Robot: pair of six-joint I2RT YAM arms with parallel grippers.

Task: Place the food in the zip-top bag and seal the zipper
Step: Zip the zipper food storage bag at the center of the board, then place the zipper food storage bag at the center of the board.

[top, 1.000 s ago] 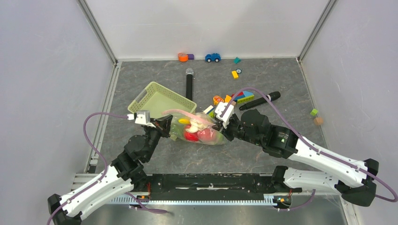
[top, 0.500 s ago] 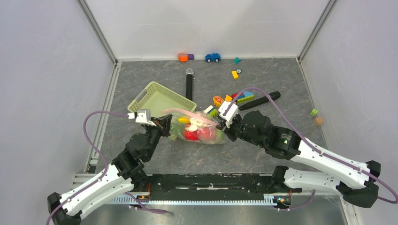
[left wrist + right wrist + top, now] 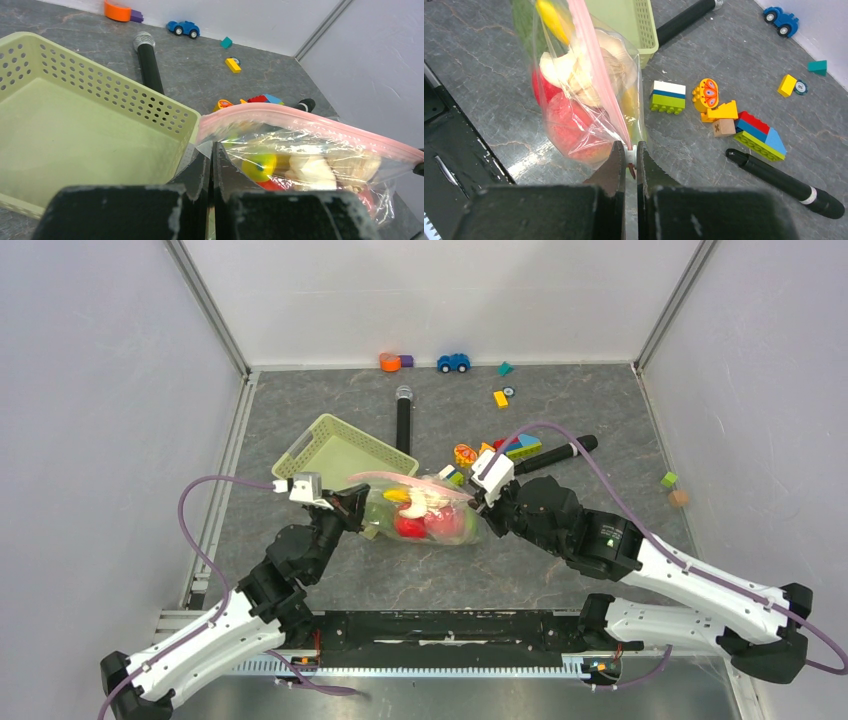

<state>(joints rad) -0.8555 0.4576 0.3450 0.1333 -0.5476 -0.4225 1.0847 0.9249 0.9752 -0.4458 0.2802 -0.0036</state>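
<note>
Bag (image 3: 468, 530) held stretched between both grippers, just beside basket (image 3: 330, 440), over the table. Left gripper (image 3: 211, 156) pinched tight on the bag corner under the zipper (image 3: 305, 124). Right gripper (image 3: 630, 156) clamped on the zipper's other end. Food (image 3: 420, 523) sits inside the bag

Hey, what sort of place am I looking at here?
Probably a robot test bench: bare grey walls fence the table, two arms are bolted at its edge, and toy blocks and a toy car lie scattered.
</note>
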